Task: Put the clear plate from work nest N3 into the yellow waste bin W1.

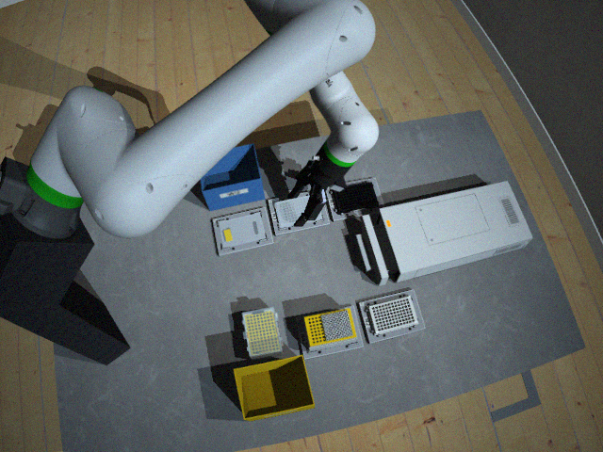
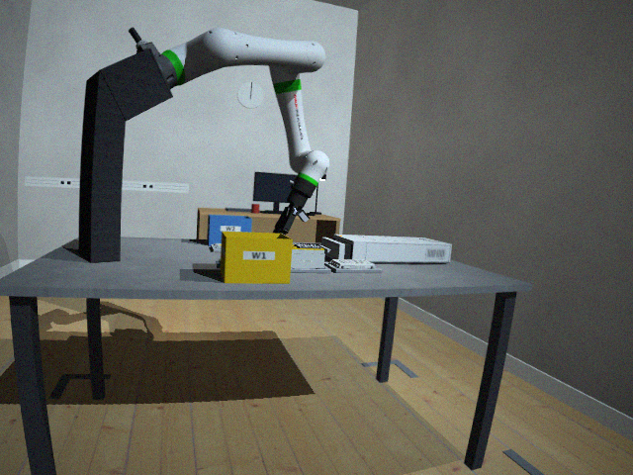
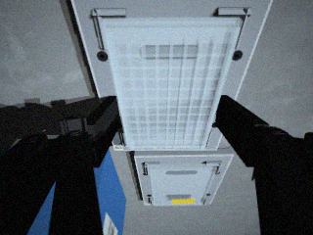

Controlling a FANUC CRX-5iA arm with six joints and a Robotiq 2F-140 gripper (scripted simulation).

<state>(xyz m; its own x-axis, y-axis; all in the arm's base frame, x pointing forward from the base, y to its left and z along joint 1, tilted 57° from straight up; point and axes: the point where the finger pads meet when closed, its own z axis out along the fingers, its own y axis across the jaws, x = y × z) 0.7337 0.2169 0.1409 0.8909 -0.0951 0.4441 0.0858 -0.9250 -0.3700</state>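
Note:
The clear plate [image 1: 291,210] lies flat in its grey work nest in the back row of the bench. In the wrist view the clear plate [image 3: 168,83] fills the upper middle, with its grid of wells showing. My gripper [image 1: 304,206] hangs low over it, tilted. In the wrist view my gripper [image 3: 167,110] is open, one black finger on each long side of the plate's near end, close to its edges. The yellow waste bin W1 [image 1: 273,386] stands upright and empty at the bench's front, and its label shows in the exterior view [image 2: 255,256].
The blue bin W2 [image 1: 233,178] stands just left of the nest. An empty nest with a yellow tag [image 1: 241,230] is at the left, a black plate [image 1: 357,197] at the right. The grey instrument [image 1: 448,228] lies beyond. Three plates [image 1: 330,327] sit in the front row.

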